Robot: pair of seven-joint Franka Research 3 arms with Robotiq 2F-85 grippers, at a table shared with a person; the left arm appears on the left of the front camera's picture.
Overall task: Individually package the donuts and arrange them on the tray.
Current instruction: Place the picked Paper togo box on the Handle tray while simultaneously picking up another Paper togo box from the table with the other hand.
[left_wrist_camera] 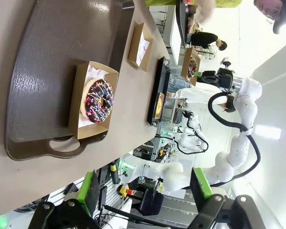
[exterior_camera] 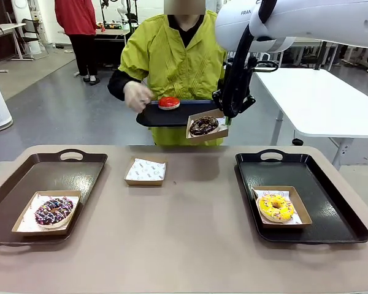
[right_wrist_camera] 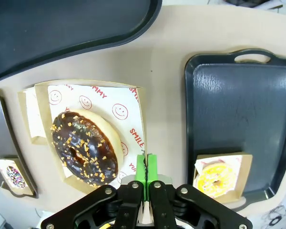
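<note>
My right gripper is shut on the edge of a cardboard box and holds it in the air over the table's far edge. In the box lies a dark chocolate donut with pale crumbs. The right wrist view has the pads pinching the box's paper-lined rim beside that donut. The person holds up a black tray carrying a red-glazed donut. A boxed yellow donut sits on the right tray. A boxed chocolate sprinkle donut sits on the left tray. My left gripper is open, off to the side of that tray.
An empty paper-lined box stands on the tan table between the two trays. A white table stands at the right, behind. Another person stands far off at the left.
</note>
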